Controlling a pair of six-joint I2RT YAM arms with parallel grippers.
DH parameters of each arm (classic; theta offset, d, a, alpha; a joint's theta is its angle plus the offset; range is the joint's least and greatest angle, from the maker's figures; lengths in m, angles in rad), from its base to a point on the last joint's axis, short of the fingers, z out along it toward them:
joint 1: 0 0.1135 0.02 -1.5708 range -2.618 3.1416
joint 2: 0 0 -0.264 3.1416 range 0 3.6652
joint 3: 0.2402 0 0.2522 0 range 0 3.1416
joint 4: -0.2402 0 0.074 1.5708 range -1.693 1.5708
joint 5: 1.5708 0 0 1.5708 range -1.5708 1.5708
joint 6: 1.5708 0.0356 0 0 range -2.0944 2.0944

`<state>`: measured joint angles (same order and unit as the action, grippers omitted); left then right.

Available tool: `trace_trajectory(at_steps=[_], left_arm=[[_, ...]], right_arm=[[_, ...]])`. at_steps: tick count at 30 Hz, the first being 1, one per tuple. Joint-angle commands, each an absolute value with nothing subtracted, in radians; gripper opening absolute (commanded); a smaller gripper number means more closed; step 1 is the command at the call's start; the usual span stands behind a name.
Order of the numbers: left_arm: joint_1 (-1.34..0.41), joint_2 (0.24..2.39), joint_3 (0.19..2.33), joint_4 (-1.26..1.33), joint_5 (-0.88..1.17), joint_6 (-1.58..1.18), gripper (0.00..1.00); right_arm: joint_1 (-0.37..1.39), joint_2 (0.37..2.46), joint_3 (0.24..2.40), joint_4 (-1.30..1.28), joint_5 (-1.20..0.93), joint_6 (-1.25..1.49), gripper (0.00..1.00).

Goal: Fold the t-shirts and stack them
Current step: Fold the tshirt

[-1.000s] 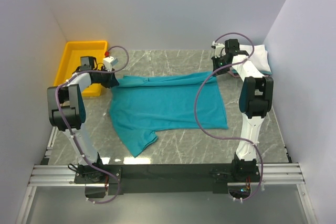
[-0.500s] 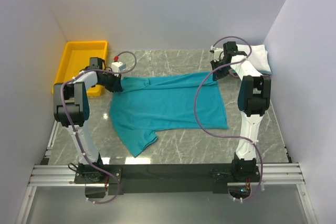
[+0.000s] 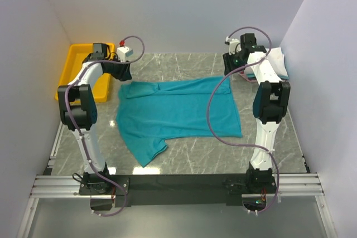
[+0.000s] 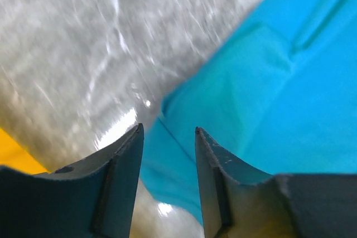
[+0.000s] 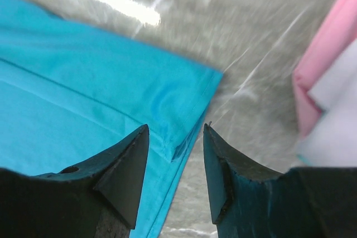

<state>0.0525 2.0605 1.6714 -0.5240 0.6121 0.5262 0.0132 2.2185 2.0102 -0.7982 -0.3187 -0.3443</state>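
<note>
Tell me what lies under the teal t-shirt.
The teal t-shirt lies flat on the grey marble table, which shows all around it. Along its far edge a strip looks folded back onto the shirt itself. Anything beneath the cloth is covered; no bulge shows.

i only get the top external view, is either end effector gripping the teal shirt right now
Observer: No. In the left wrist view the left end effector has its jaws apart, with nothing between them; a corner of the teal t-shirt lies on the table below.
Operator: and the right one
Observer: Open too. The right end effector hangs over the shirt's other far corner, and the hem lies flat there.
Operator: stack by the right wall looks just white from here
Observer: The right wrist view shows a pink folded edge right beside the white cloth.
</note>
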Motion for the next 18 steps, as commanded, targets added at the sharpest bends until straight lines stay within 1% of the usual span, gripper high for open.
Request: trace_trajectory(at_steps=[1,8,12,15,16,18], left_arm=[[0.029,2.128,1.726,-0.491,0.603,0.500,0.50],[0.008,2.200,1.781,-0.494,0.584,0.517,0.51],[0.008,2.232,1.799,-0.517,0.578,0.535,0.48],[0.008,2.244,1.815,-0.546,0.584,0.546,0.40],[0.008,2.243,1.813,-0.549,0.587,0.554,0.30],[0.008,2.226,1.807,-0.561,0.600,0.563,0.18]], right_arm=[[0.009,2.240,2.078,-0.834,-0.334,-0.339,0.51],[0.023,2.258,2.083,-0.833,-0.327,-0.337,0.51],[0.023,2.264,2.089,-0.838,-0.322,-0.339,0.51],[0.023,2.267,2.092,-0.838,-0.319,-0.339,0.51],[0.023,2.266,2.092,-0.838,-0.318,-0.341,0.50],[0.020,2.267,2.094,-0.836,-0.310,-0.345,0.50]])
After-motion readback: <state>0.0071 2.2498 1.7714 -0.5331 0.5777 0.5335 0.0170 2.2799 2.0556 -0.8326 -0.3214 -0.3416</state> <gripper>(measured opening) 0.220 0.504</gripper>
